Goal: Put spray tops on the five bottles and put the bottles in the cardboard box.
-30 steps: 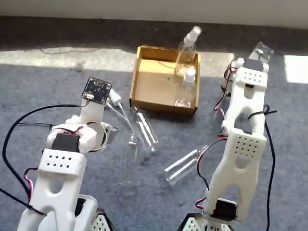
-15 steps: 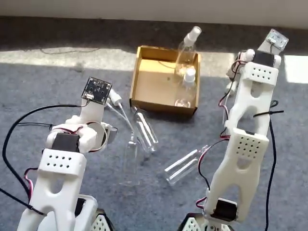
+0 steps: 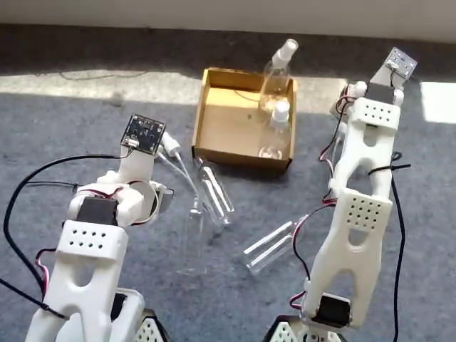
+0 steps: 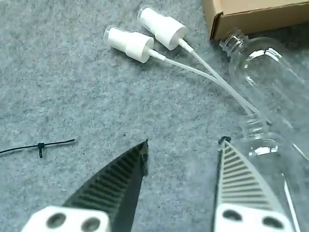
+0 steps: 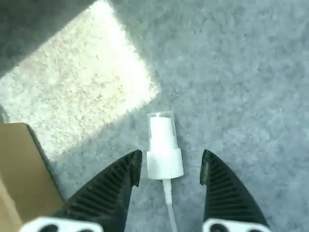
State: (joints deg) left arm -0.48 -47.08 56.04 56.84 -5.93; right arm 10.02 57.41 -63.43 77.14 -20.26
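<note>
our right gripper (image 5: 171,154) is part open and holds nothing. one white spray top (image 5: 163,151) lies on the carpet (image 5: 241,72) right between its two fingers (image 5: 116,188), not touching them. the cardboard box (image 5: 19,164) is off to one side of it. our left gripper (image 4: 183,142) is open too, with nothing in it. two more spray tops (image 4: 130,42) lie out in front of it. a clear bottle (image 4: 263,145) with no top lies just beside one finger. two bottles with tops (image 3: 274,128) sit in the box.

White perforated arm shells (image 3: 362,214), black servos (image 3: 96,211), red and black cables (image 3: 43,184), ribbed black fingers (image 5: 104,193)
</note>
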